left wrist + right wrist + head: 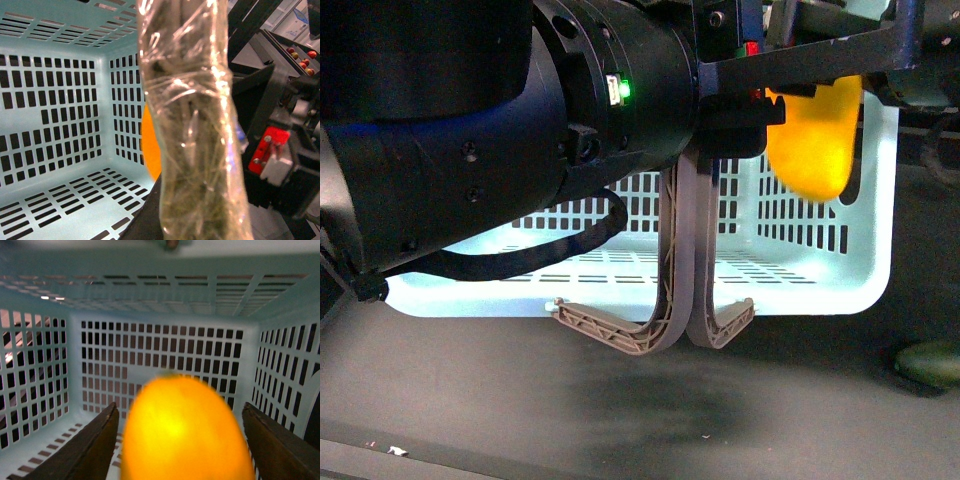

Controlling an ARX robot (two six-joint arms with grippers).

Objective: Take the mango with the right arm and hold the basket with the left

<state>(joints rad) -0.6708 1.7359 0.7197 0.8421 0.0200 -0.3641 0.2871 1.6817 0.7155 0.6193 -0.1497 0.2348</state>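
Your right pincer (pixel 185 442) is clamping the mango (pixel 185 425) above the basket (pixel 150 355). Your left pincer (pixel 723 118) is gripping the basket's handles.

You have one basket (pixel 880 250), two hoop handles (pixel 670 250), one mango (pixel 815 140) and one dark green fruit (pixel 930 362).

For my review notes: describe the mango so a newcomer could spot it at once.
Find the big pale turquoise basket; the mango hangs over its right end, held by the right tool. It is smooth and bright yellow, unlike the dark green fruit lying outside the basket.
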